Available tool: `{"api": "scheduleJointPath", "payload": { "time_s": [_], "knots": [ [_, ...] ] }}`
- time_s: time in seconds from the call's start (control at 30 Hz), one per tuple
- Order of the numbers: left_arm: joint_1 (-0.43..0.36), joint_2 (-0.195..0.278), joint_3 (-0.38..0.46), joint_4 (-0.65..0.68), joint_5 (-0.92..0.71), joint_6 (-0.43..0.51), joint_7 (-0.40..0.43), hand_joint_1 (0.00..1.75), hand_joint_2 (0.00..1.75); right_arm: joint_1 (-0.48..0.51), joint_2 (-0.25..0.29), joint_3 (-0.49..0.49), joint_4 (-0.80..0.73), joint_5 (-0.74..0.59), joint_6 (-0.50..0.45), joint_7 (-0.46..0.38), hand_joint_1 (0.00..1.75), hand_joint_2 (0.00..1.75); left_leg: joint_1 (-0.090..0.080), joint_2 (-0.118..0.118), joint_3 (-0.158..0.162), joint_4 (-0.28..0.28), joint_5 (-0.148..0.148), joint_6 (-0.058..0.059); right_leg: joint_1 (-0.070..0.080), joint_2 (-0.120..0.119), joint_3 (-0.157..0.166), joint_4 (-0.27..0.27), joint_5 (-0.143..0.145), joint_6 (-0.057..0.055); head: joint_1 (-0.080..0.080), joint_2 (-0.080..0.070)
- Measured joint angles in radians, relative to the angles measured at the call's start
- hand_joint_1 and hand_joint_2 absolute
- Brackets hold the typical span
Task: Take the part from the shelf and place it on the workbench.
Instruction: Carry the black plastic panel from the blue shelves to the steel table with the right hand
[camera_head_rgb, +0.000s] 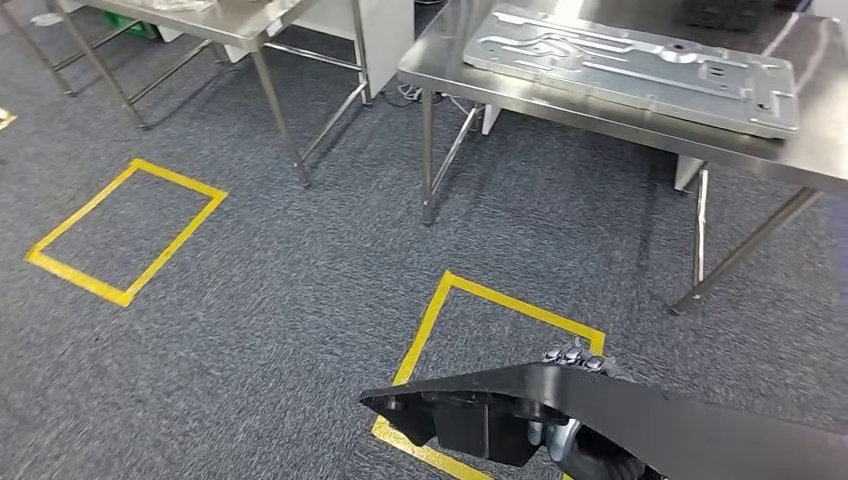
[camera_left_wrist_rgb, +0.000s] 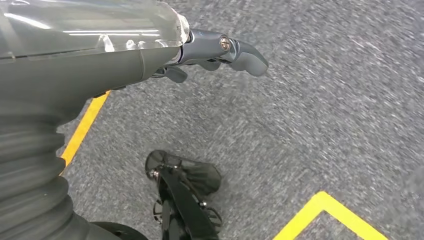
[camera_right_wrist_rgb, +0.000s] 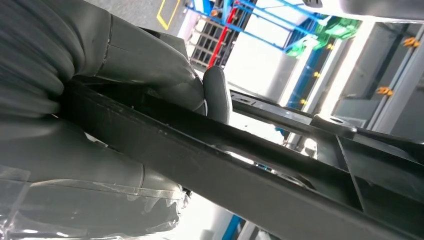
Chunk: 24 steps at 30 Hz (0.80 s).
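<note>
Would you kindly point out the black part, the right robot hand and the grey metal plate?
black part (camera_head_rgb: 600, 405), head view, its upper edge.
right robot hand (camera_right_wrist_rgb: 165, 80), right wrist view, the palm.
grey metal plate (camera_head_rgb: 630, 65), head view, its top face.

The part is a long, flat black plastic piece with ribs and moulded pockets, held roughly level above the grey carpet, short of the steel table, gripped by the right robot hand.
</note>
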Motion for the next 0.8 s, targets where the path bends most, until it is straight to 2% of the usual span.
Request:
{"api": "scheduleJointPath", "payload": {
  "time_s": [0.03, 0.07, 0.1, 0.13, 0.17, 0.2, 0.23, 0.27, 0.33, 0.37, 0.4, 0.43, 0.47, 0.5, 0.57, 0.6, 0.63, 0.67, 0.73, 0.8],
  "knots": [
    [0.0, 0.0, 0.002, 0.0, 0.0, -0.002, -0.002, 0.0, 1.75, 0.001, 0.0, 0.0, 0.001, -0.002, 0.004, 0.0, 1.75, 1.75, 0.0, -0.014, 0.027, -0.07, 0.042, 0.004, 0.0, 0.012, 0.001, 0.003, -0.003, 0.002, 0.0, 0.0],
    [-0.001, 0.001, 0.003, 0.0, 0.0, -0.005, -0.003, 0.0, 1.75, 0.001, 0.0, 0.0, 0.002, -0.003, 0.007, 0.0, 1.75, 1.75, 0.001, -0.039, 0.054, -0.137, 0.071, 0.009, 0.001, 0.023, -0.001, 0.008, -0.006, 0.005, 0.0, 0.0],
    [-0.001, 0.001, 0.004, 0.0, 0.0, -0.008, -0.005, 0.0, 1.75, 0.0, 0.0, 0.0, 0.004, -0.004, 0.008, 0.0, 1.75, 1.75, 0.001, -0.06, 0.073, -0.184, 0.088, 0.013, 0.0, 0.034, -0.004, 0.012, -0.007, 0.009, 0.0, 0.0],
    [-0.001, 0.002, 0.005, 0.0, 0.0, -0.011, -0.006, 0.0, 1.75, -0.001, 0.0, 0.0, 0.006, -0.006, 0.01, 0.001, 1.75, 1.75, 0.0, -0.076, 0.083, -0.208, 0.091, 0.016, -0.002, 0.044, -0.008, 0.015, -0.008, 0.015, 0.0, 0.0],
    [-0.002, 0.003, 0.005, 0.0, -0.001, -0.013, -0.007, 0.0, 1.75, -0.002, 0.0, 0.0, 0.008, -0.008, 0.01, 0.001, 1.75, 1.75, -0.001, -0.079, 0.086, -0.213, 0.087, 0.019, -0.004, 0.054, -0.013, 0.015, -0.006, 0.021, 0.0, 0.0],
    [-0.002, 0.003, 0.005, 0.0, -0.001, -0.015, -0.008, 0.0, 1.75, -0.003, 0.0, 0.0, 0.01, -0.011, 0.012, 0.001, 1.75, 1.75, -0.001, -0.069, 0.088, -0.217, 0.089, 0.023, -0.006, 0.064, -0.015, 0.013, -0.004, 0.028, 0.0, 0.0],
    [-0.004, 0.003, 0.005, 0.0, -0.001, -0.016, -0.008, 0.0, 1.75, -0.004, -0.001, 0.0, 0.012, -0.014, 0.013, 0.001, 1.75, 1.75, 0.001, -0.059, 0.091, -0.223, 0.092, 0.028, -0.007, 0.06, -0.016, 0.015, -0.005, 0.034, 0.0, 0.0],
    [-0.006, 0.003, 0.006, 0.0, 0.0, -0.016, -0.008, 0.0, 1.75, -0.007, -0.001, 0.0, 0.014, -0.016, 0.014, 0.001, 1.75, 1.75, 0.004, -0.048, 0.095, -0.23, 0.095, 0.034, -0.005, 0.041, -0.021, 0.025, -0.013, 0.039, 0.003, 0.0],
    [-0.009, 0.003, 0.008, 0.0, 0.001, -0.014, -0.006, 0.0, 1.75, -0.02, -0.002, 0.002, 0.022, -0.018, 0.014, 0.0, 1.75, 1.75, 0.006, -0.023, 0.102, -0.24, 0.099, 0.044, -0.005, -0.018, -0.06, 0.107, -0.059, 0.051, 0.008, 0.0],
    [-0.009, 0.003, 0.01, 0.0, 0.002, -0.013, -0.004, 0.0, 1.75, -0.027, -0.002, 0.003, 0.027, -0.018, 0.013, 0.0, 1.75, 1.75, 0.005, -0.011, 0.104, -0.242, 0.098, 0.046, -0.007, -0.04, -0.095, 0.171, -0.089, 0.057, 0.011, 0.0],
    [-0.008, 0.003, 0.011, 0.0, 0.003, -0.012, -0.001, 0.0, 1.75, -0.031, -0.002, 0.005, 0.033, -0.018, 0.011, 0.0, 1.75, 1.75, 0.005, 0.002, 0.104, -0.241, 0.096, 0.047, -0.01, -0.049, -0.128, 0.233, -0.112, 0.062, 0.011, 0.0],
    [-0.008, 0.003, 0.013, 0.0, 0.004, -0.012, 0.002, 0.0, 1.75, -0.033, -0.002, 0.006, 0.037, -0.018, 0.01, 0.001, 1.75, 1.75, 0.004, 0.014, 0.105, -0.241, 0.094, 0.046, -0.014, -0.053, -0.15, 0.269, -0.117, 0.066, 0.011, 0.0],
    [-0.008, 0.003, 0.014, 0.0, 0.005, -0.012, 0.005, 0.0, 1.75, -0.034, -0.002, 0.007, 0.042, -0.018, 0.008, 0.001, 1.75, 1.75, 0.004, 0.025, 0.106, -0.24, 0.092, 0.045, -0.017, -0.055, -0.154, 0.271, -0.105, 0.069, 0.011, 0.0],
    [-0.009, 0.003, 0.014, 0.0, 0.006, -0.013, 0.009, 0.0, 1.75, -0.038, -0.002, 0.009, 0.046, -0.02, 0.008, 0.001, 1.75, 1.75, 0.005, 0.035, 0.109, -0.24, 0.089, 0.042, -0.019, -0.061, -0.135, 0.23, -0.074, 0.071, 0.011, 0.0],
    [-0.01, 0.004, 0.017, 0.0, 0.007, -0.013, 0.015, 0.0, 1.75, -0.051, -0.002, 0.011, 0.053, -0.025, 0.008, 0.001, 1.75, 1.75, 0.004, 0.054, 0.116, -0.237, 0.08, 0.033, -0.018, -0.09, -0.066, 0.096, -0.009, 0.068, 0.011, 0.0],
    [-0.011, 0.005, 0.019, 0.0, 0.007, -0.014, 0.018, 0.0, 1.75, -0.059, -0.002, 0.012, 0.057, -0.03, 0.008, 0.001, 1.75, 1.75, 0.002, 0.061, 0.119, -0.235, 0.076, 0.027, -0.015, -0.102, -0.039, 0.044, 0.009, 0.062, 0.011, 0.0],
    [-0.012, 0.006, 0.02, 0.0, 0.007, -0.015, 0.02, 0.0, 1.75, -0.067, -0.002, 0.013, 0.061, -0.035, 0.008, 0.001, 1.75, 1.75, -0.001, 0.068, 0.122, -0.235, 0.073, 0.02, -0.011, -0.108, -0.028, 0.018, 0.014, 0.055, 0.01, 0.0],
    [-0.014, 0.007, 0.021, 0.0, 0.007, -0.016, 0.022, 0.0, 1.75, -0.076, -0.002, 0.014, 0.066, -0.041, 0.008, 0.0, 1.75, 1.75, -0.003, 0.075, 0.125, -0.236, 0.071, 0.014, -0.007, -0.104, -0.028, 0.013, 0.01, 0.046, 0.01, 0.0],
    [-0.018, 0.008, 0.022, 0.0, 0.008, -0.017, 0.024, 0.0, 1.75, -0.093, -0.003, 0.016, 0.076, -0.052, 0.009, 0.001, 1.75, 1.75, -0.001, 0.084, 0.13, -0.236, 0.066, 0.002, -0.008, -0.085, -0.029, 0.009, 0.013, 0.032, 0.01, 0.0],
    [-0.022, 0.009, 0.023, 0.0, 0.008, -0.021, 0.026, 0.0, 1.75, -0.111, -0.004, 0.018, 0.085, -0.061, 0.01, 0.001, 1.75, 1.75, 0.002, 0.057, 0.116, -0.198, 0.038, -0.006, -0.012, -0.069, -0.026, 0.004, 0.017, 0.018, 0.008, 0.0]
  ]
}}
